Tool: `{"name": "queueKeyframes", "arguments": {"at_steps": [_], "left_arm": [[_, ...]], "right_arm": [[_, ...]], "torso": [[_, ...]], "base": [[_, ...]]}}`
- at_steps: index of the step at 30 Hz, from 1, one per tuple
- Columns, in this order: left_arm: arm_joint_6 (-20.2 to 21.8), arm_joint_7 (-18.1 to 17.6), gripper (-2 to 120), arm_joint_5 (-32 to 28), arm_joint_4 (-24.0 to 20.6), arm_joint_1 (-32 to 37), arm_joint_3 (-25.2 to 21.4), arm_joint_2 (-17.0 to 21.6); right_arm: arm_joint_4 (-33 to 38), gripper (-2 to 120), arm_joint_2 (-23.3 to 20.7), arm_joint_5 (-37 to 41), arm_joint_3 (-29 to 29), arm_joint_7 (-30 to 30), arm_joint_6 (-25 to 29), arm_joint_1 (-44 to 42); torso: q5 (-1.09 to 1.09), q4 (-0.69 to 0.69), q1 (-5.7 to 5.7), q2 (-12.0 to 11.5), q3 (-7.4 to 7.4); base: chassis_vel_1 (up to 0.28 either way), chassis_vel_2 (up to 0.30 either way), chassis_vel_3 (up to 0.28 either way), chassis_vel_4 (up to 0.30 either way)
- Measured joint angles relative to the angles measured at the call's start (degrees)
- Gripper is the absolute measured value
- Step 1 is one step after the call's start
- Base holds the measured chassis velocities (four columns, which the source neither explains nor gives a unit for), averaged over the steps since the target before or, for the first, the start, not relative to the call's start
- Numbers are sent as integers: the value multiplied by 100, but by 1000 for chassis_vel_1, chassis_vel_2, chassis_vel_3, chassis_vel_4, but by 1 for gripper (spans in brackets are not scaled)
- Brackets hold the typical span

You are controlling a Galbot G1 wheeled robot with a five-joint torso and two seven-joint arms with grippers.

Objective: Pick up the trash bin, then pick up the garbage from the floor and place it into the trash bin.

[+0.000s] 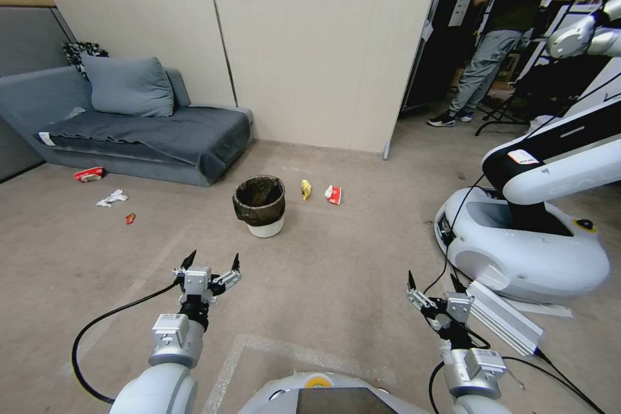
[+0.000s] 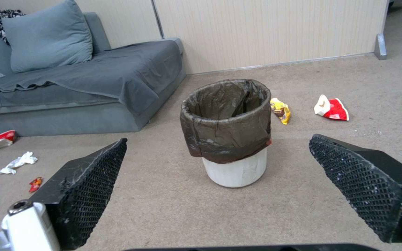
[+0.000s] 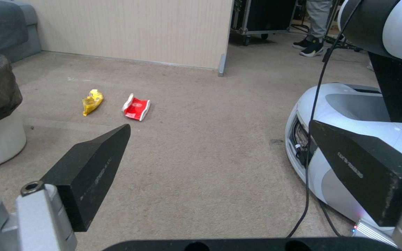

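Trash bin (image 2: 231,136) stands upright on the floor (image 1: 336,265), straight ahead of the wide-open, empty fingers (image 2: 89,188) of the left gripper (image 1: 211,265), probably not yet within reach, so the first step, closing in on its rim, remains, while the right gripper (image 1: 432,286) waits open and empty.

The head view looks forward and down from high up, taking in both arms, the carpeted floor (image 1: 336,272) and the sofa (image 1: 149,136) far off. The left wrist view sits low behind the left hand (image 2: 220,181), facing the trash bin (image 2: 229,132) from near. The right wrist view sits low behind the right hand (image 3: 220,167), facing the floor beside another robot's white base (image 3: 345,118). All three share the bin, the yellow wrapper (image 1: 306,189) and the red-and-white packet (image 1: 334,195).
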Motion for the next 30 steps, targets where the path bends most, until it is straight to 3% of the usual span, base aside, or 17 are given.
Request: {"name": "queueKeyframes", "arguments": {"at_steps": [30], "left_arm": [[12,105,100,-49,-22,-14,-258,-32]], "right_arm": [[-83,100,0,-122,10,2,56,11]], "torso": [[0,0,0,0,0]], "base": [[-69,76,77,-73]]}}
